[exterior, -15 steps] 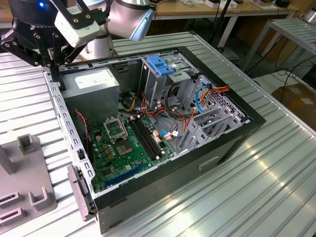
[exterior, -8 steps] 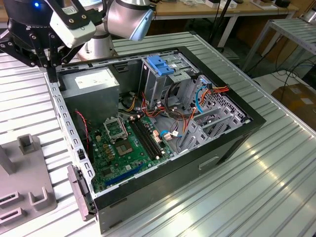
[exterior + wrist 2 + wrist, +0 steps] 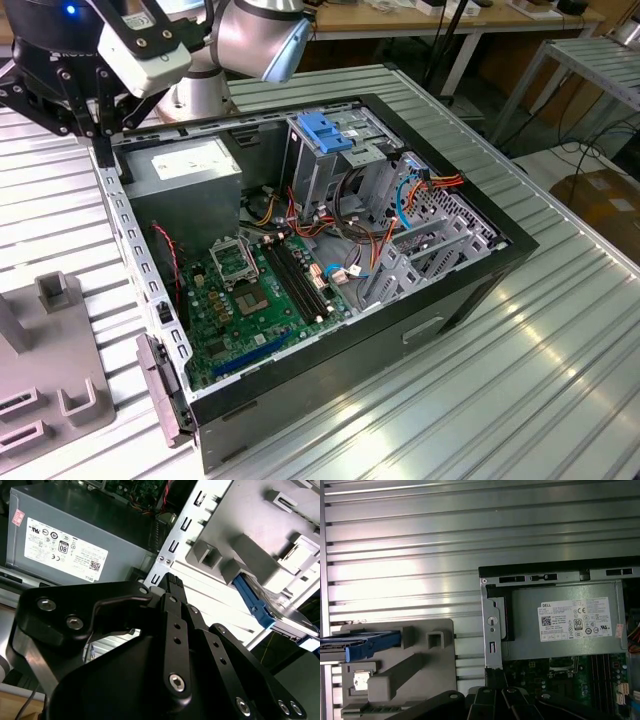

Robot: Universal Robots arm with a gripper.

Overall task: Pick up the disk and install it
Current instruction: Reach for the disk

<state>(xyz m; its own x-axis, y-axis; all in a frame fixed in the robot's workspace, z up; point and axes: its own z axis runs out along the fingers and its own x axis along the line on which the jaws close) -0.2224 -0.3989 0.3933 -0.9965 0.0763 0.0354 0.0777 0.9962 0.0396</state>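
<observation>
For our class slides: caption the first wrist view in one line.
Blue-railed disk in a grey fixture beside the open computer case.

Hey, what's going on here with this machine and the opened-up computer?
A robot arm's gripper hangs over the corner of an open computer case, right by the grey power supply. The disk it is meant to install, dark with blue side rails, lies in a grey holder on the ribbed metal table beside the case. It has not been picked up yet.
</observation>
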